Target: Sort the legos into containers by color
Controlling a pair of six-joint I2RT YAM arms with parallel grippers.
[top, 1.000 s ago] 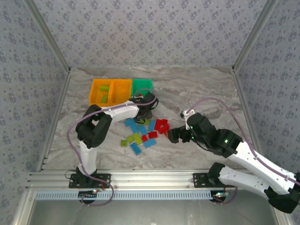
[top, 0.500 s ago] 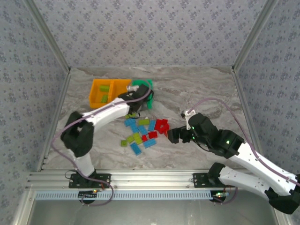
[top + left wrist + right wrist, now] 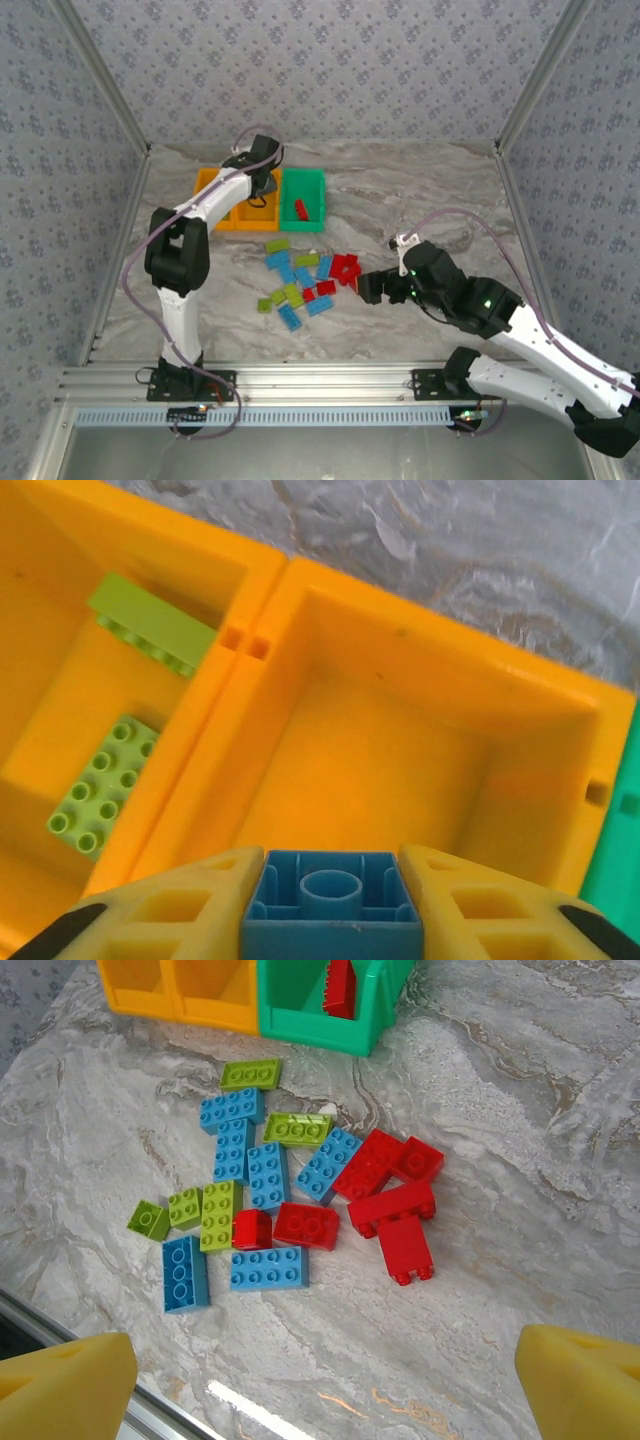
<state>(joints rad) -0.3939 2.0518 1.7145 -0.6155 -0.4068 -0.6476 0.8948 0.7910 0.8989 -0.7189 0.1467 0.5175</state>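
Over the grey marbled table (image 3: pixel 420 190) we see our left gripper (image 3: pixel 332 925) clamped on a light blue brick (image 3: pixel 330 885) above the middle orange bin (image 3: pixel 400 770), while our right gripper (image 3: pixel 368 288) stands wide open beside the loose legos (image 3: pixel 290 1200) lying near the green bin (image 3: pixel 302 187).

The bricks (image 3: pixel 268 1173) are glossy, smooth plastic, the blue brick (image 3: pixel 333 905) included. The orange bins (image 3: pixel 440 630) and green bin (image 3: pixel 320 1022) are smooth plastic with a soft sheen. The table (image 3: pixel 520 1160) has a polished, marble-patterned surface that mirrors light. The fingers (image 3: pixel 170 910) are matt yellow plastic, and the frame rail (image 3: pixel 320 380) is brushed metal.
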